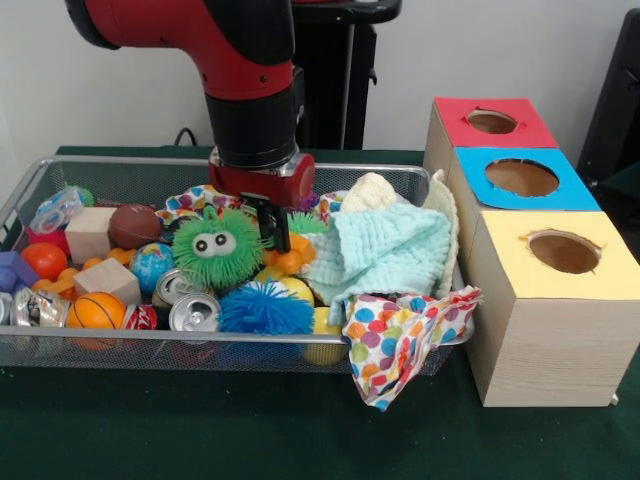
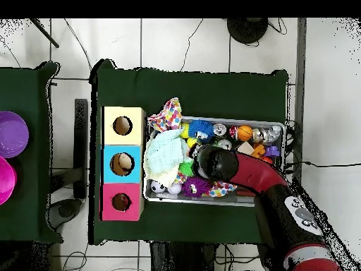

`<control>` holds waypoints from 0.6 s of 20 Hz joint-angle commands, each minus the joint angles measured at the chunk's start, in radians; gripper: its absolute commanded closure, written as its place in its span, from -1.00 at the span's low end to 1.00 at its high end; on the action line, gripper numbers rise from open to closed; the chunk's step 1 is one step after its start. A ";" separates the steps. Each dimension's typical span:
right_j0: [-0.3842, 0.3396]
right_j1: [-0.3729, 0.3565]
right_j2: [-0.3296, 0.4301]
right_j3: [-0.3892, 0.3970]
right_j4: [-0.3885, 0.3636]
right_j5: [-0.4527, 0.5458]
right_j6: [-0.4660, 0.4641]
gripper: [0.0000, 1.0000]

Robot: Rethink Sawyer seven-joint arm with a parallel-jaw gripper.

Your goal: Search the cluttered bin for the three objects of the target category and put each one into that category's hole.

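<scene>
The red and black arm reaches down into the long silver wire-mesh bin (image 1: 120, 345), its black gripper (image 1: 272, 222) low among the clutter, just beside the fuzzy green ball with googly eyes (image 1: 218, 246) and the pale mint folded cloth (image 1: 395, 252). Whether its fingers are parted or pinched on anything, I cannot tell from here. The round hole with the red surround (image 1: 491, 122) sits on the farthest wooden box, right of the bin.

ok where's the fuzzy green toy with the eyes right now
In the front view, the green fuzzy toy sits mid-bin, just left of the gripper, with the blue spiky ball in front.
</scene>
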 commanded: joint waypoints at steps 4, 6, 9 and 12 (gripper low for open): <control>0.033 -0.033 0.073 0.077 0.063 0.057 0.108 1.00; 0.027 -0.044 0.055 0.074 0.050 0.072 0.089 1.00; 0.011 -0.033 0.046 0.062 0.032 0.077 0.062 1.00; 0.003 -0.033 0.035 0.054 0.021 0.083 0.050 1.00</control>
